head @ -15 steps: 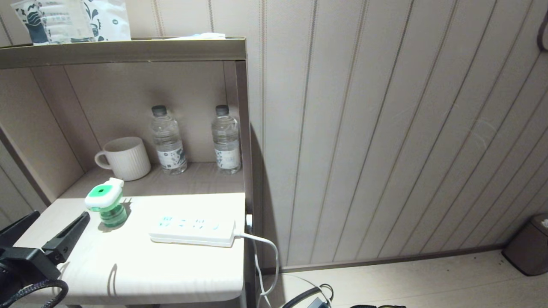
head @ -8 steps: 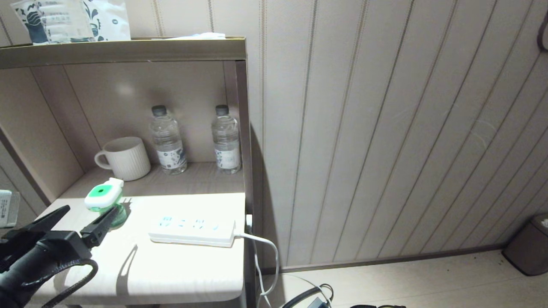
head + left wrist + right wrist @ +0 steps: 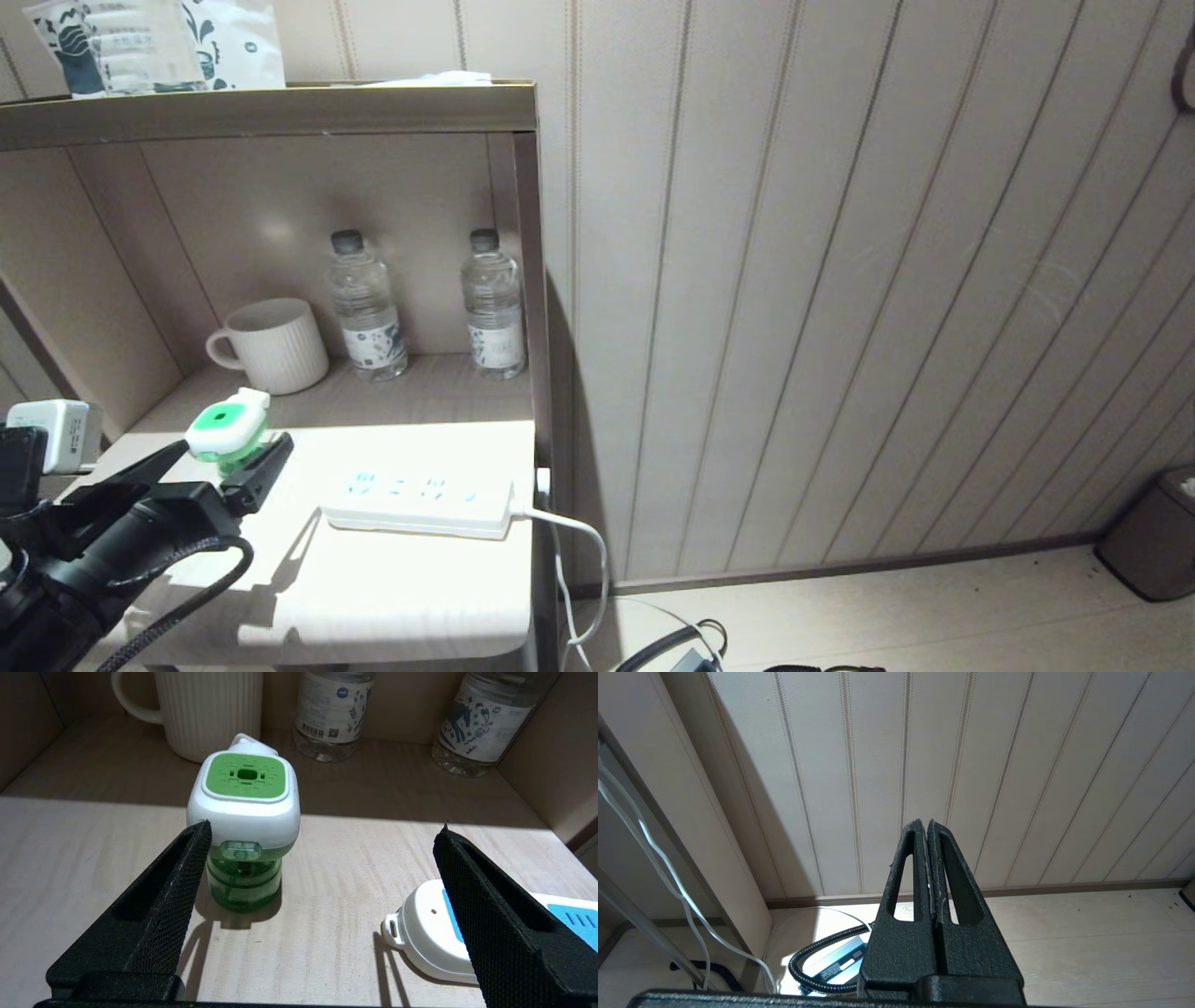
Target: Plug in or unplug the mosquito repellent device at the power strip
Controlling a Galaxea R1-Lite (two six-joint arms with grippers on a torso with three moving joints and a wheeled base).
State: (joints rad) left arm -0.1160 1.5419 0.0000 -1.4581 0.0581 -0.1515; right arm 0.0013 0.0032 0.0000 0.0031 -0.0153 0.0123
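Left gripper (image 3: 217,462) wide open, nothing held, level with the device (image 3: 227,437), which stands upright on the shelf (image 3: 392,579) at its left, unplugged, well left of the strip (image 3: 420,493). In the left wrist view device (image 3: 244,826) sits off-centre between the fingers, close to one finger (image 3: 187,868), far from the other finger (image 3: 472,891), which overlaps the strip end (image 3: 420,933). Judged step: reach and grasp for plugging in. Best done by shifting sideways to centre the device in the gap, advancing a bit more, then closing on the white cap, not the round green bottle below, likely slippery and prone to twisting. Worth keeping it upright on closing; one-sided contact could tip or push it toward the mug (image 3: 271,343). Prongs apparently on the far side of the cap, only a white nub visible, so likely a reorientation needed before meeting the sockets; strip lies loose, may slide under push. Right gripper (image 3: 928,826) closed and empty, parked low, facing wall and floor. Containers: mug at the back left, inside not visible; two bottles (image 3: 366,308) (image 3: 493,306) capped, upright at the back, contents cannot tell; device bottle translucent green, fill level cannot tell; bin (image 3: 1156,537) on the floor far right, something pale at its top
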